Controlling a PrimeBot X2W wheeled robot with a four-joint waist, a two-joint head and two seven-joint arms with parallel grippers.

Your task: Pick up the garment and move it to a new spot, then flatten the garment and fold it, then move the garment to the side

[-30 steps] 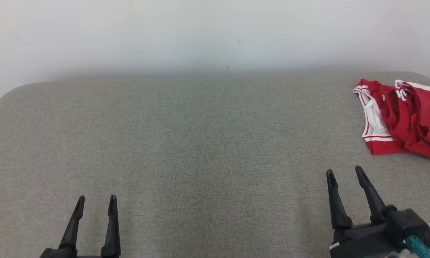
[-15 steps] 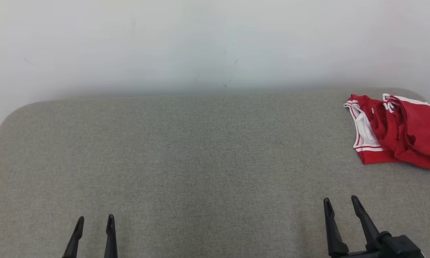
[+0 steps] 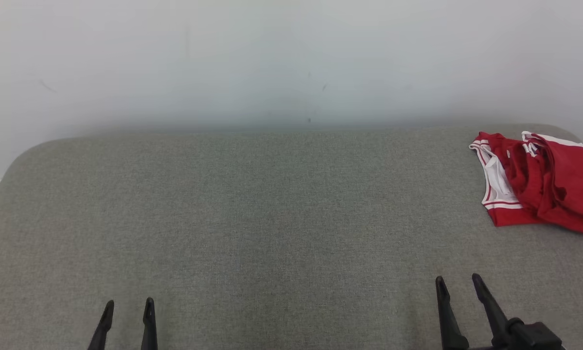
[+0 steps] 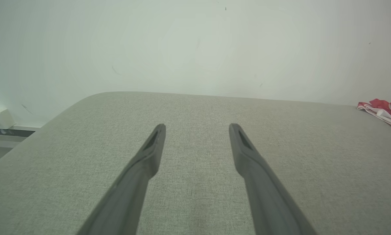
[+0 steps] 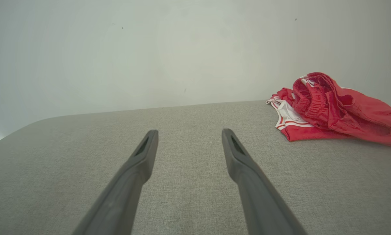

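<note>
Change: over the last second the head camera has tipped up, so more wall (image 3: pixel 272 58) shows. Beyond that shift, the right end effector (image 3: pixel 457 279) has drawn back toward the robot, away from the red shorts (image 3: pixel 544 189).
Shorts: they lie rumpled at the far right edge of the grey worktop (image 3: pixel 272 218), in the same spot as a second ago, with the elastic waistband bunched on top.
Meaning: nothing is being handled. The heap at the side fits either shorts waiting to be picked up or a loose fold already set aside.
Left end effector (image 3: pixel 129 304): fingers spread wide and holding nothing, over bare worktop.
Right end effector: fingers equally wide and empty, well apart from the shorts.
</note>
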